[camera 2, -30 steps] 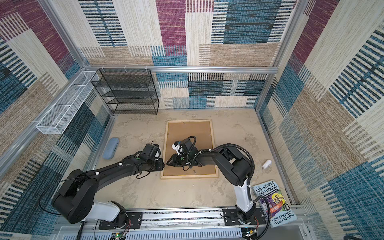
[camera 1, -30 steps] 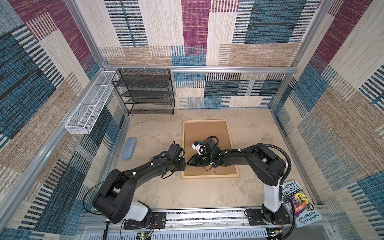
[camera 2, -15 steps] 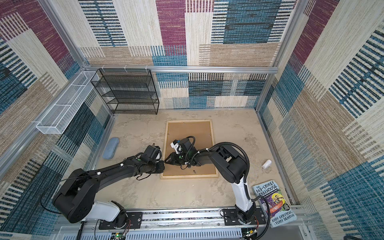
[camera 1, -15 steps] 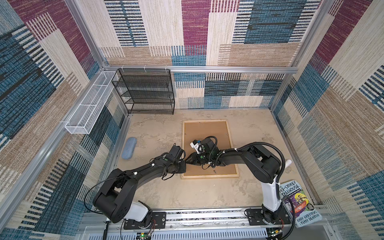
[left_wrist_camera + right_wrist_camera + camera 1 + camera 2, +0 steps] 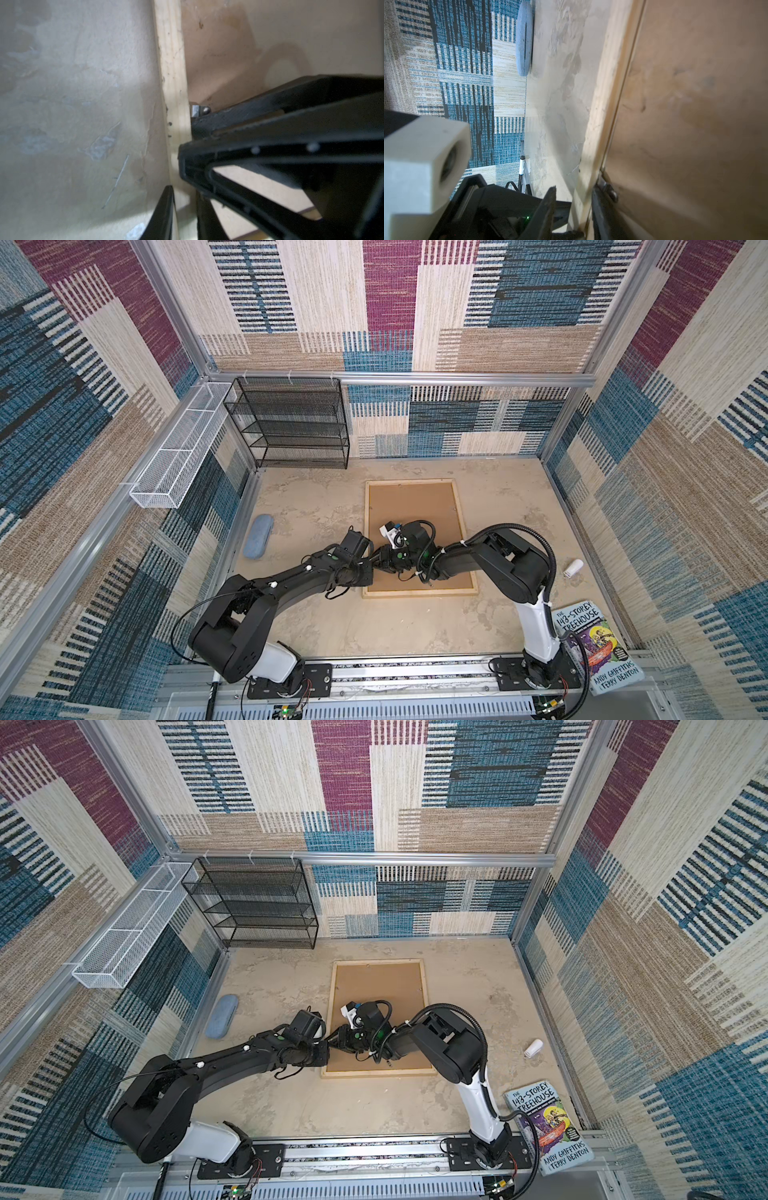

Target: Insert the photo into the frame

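Backing board (image 5: 411,506) sits in the frame (image 5: 415,594), photo unseen, presumably beneath; left pincer (image 5: 182,199) nips the frame between its fingers, right pincer (image 5: 574,193) straddles it slack beside a metal tab (image 5: 198,111), so only fastening seems left.

thin pale wood frame (image 5: 419,593), lying flat, back side up, brown backing board (image 5: 411,506) inside

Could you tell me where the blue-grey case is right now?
In both top views the blue-grey case lies near the left wall, left of the frame and apart from it.
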You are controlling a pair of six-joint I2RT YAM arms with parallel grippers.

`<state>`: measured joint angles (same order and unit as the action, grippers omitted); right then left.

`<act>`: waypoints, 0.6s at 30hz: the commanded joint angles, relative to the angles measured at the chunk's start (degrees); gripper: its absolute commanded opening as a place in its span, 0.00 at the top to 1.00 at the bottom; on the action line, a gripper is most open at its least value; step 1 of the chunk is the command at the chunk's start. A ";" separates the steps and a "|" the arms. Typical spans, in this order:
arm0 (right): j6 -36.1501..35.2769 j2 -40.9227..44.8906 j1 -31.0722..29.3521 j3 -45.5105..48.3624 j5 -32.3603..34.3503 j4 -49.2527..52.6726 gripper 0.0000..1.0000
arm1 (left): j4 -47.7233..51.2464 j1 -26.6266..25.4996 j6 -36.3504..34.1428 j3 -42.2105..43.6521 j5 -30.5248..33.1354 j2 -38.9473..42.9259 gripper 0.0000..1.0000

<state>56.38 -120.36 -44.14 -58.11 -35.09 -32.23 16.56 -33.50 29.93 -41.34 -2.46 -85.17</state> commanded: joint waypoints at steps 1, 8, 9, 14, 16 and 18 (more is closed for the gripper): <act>3.26 -0.58 -0.33 0.45 1.35 -1.51 0.68 | -0.23 -0.34 -1.52 0.08 -2.61 -1.01 0.78; -0.89 3.69 -0.33 1.81 4.75 2.98 0.68 | 0.59 -0.25 -1.73 0.44 -0.49 0.34 0.78; -1.83 4.58 -0.33 2.01 5.62 4.05 0.68 | 0.90 -0.26 -1.72 0.43 -0.33 0.39 0.78; -5.59 7.49 -0.33 1.72 9.19 9.01 0.67 | 0.72 -0.25 -1.67 0.47 -0.11 0.53 0.78; -6.66 7.29 -0.33 0.66 9.77 10.83 0.67 | 0.56 -0.25 -1.71 0.55 -0.09 0.48 0.78; -6.77 6.83 -0.25 0.24 9.87 11.14 0.67 | 0.77 -0.25 -1.72 0.39 -0.11 0.36 0.78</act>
<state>51.68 -113.40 -44.38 -57.12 -26.98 -23.31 16.62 -33.67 29.95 -41.21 -1.67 -84.36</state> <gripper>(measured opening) 0.326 0.218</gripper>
